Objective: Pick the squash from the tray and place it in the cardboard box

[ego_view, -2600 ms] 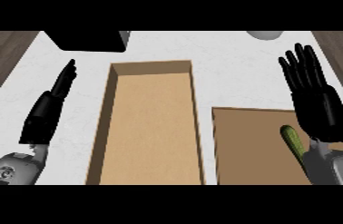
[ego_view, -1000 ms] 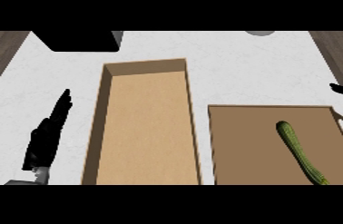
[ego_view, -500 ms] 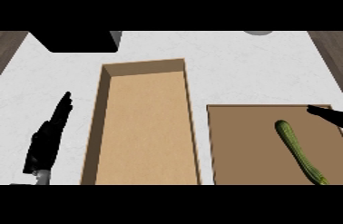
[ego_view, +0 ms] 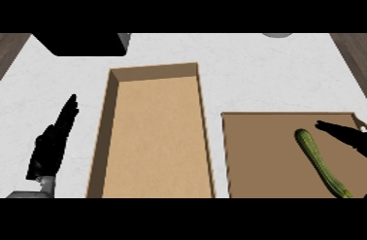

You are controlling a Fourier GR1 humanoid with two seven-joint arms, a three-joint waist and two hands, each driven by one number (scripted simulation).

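A long green squash (ego_view: 320,162) lies on the brown tray (ego_view: 265,156) at the lower right, running from the tray's middle toward its near right corner. My right hand (ego_view: 344,133) reaches in from the right edge with straight fingers, its tips just right of the squash's far end, not around it. The open cardboard box (ego_view: 154,132) stands in the middle, nothing inside. My left hand (ego_view: 52,142) rests open at the lower left, fingers up, left of the box.
A black object (ego_view: 86,43) sits at the far left on the white counter (ego_view: 265,74). A grey round thing (ego_view: 276,34) shows at the far edge. Dark wood flooring borders the counter's far corners.
My right hand has come further in from the right edge, over the tray toward the squash's far end. The view has shifted slightly. The left hand has moved toward the near side.
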